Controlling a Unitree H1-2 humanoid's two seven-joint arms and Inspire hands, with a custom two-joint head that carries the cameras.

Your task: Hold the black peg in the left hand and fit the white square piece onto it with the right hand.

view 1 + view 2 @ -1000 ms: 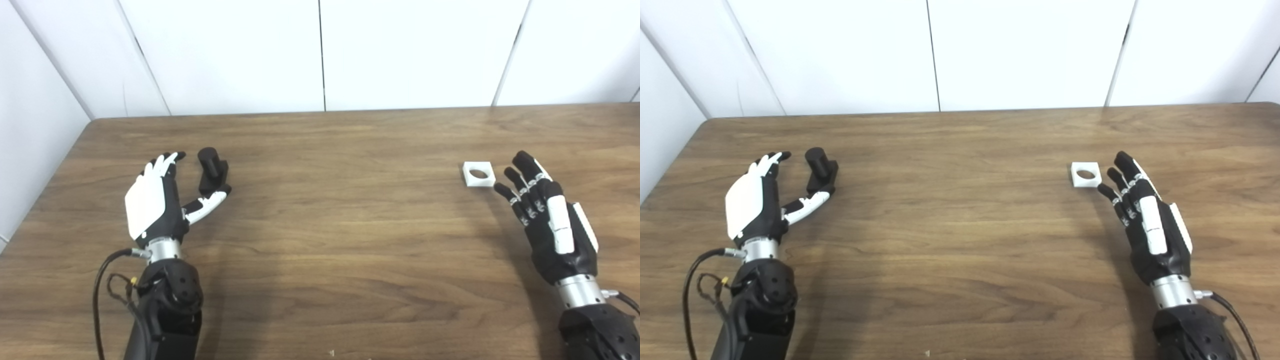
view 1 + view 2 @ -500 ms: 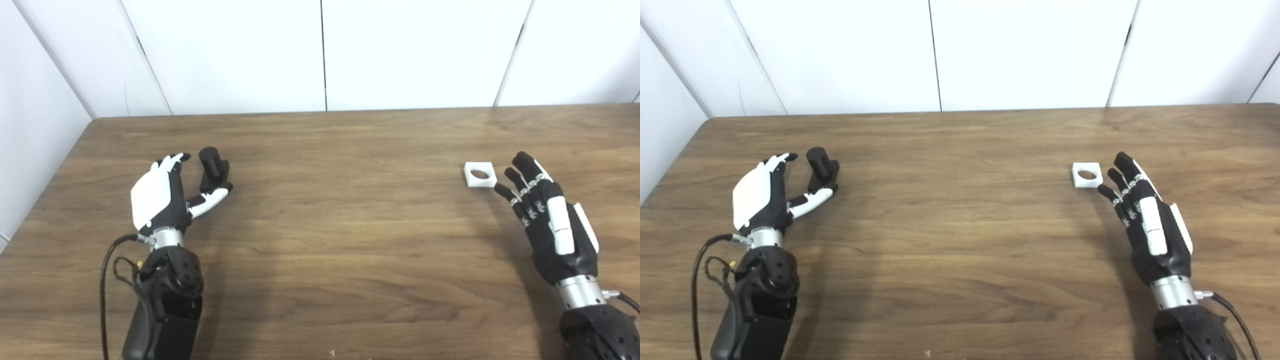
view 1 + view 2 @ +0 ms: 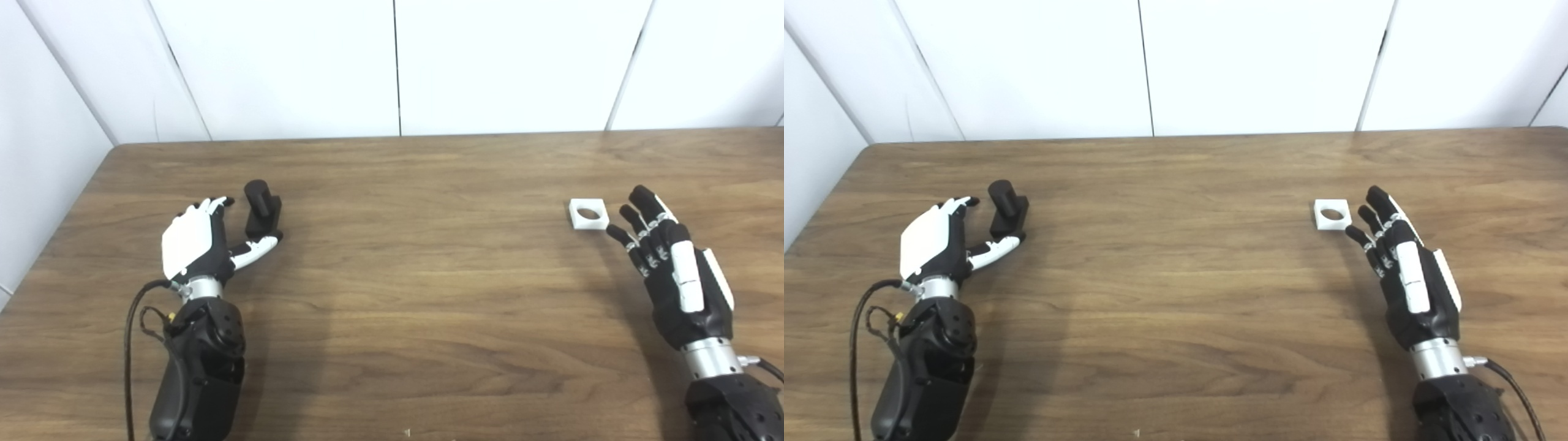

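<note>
The black peg [image 3: 261, 208], a cylinder on a square base, stands upright on the wooden table at the left. My left hand [image 3: 196, 245] lies just left of it and open, its thumb reaching under the peg's base and its fingers beside the cylinder, not closed on it. The white square piece [image 3: 587, 213] with a round hole lies flat on the table at the right. My right hand [image 3: 670, 269] is open with straight fingers, its tips just short of the piece's near right corner.
The table's left edge [image 3: 58, 226] runs close beside my left arm, with a white wall behind. A broad stretch of bare wood [image 3: 422, 245] separates the two hands.
My left hand has sunk lower toward the table and moved forward a little, staying beside the peg. The right hand and the white piece have not moved.
</note>
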